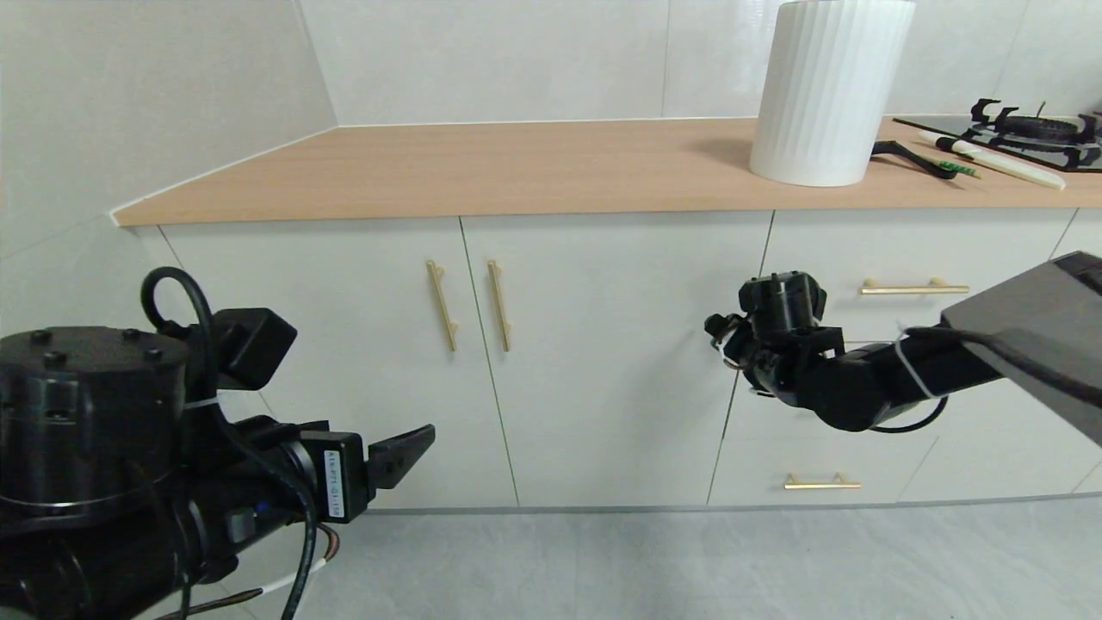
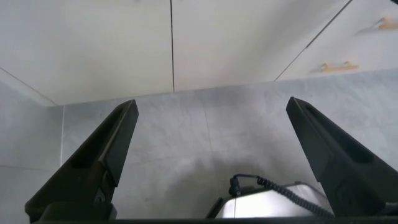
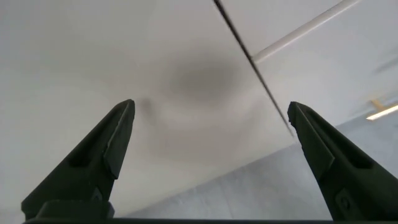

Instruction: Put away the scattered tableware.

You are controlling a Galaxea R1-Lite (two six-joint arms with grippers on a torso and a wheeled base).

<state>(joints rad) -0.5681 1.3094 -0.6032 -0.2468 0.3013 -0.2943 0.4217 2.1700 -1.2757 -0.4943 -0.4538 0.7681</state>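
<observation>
The scattered tableware, a black spoon (image 1: 917,159) and a long white utensil (image 1: 999,159), lies at the right end of the countertop (image 1: 516,168), between a tall white ribbed jar (image 1: 822,95) and the stove (image 1: 1033,133). The left gripper (image 2: 211,106) hangs low before the cabinet doors (image 1: 603,362) under the counter's left part, near the floor, its jaws spread wide with nothing between them. The right gripper (image 3: 211,106) sits close against the cabinet front below the jar, jaws likewise wide apart and empty.
</observation>
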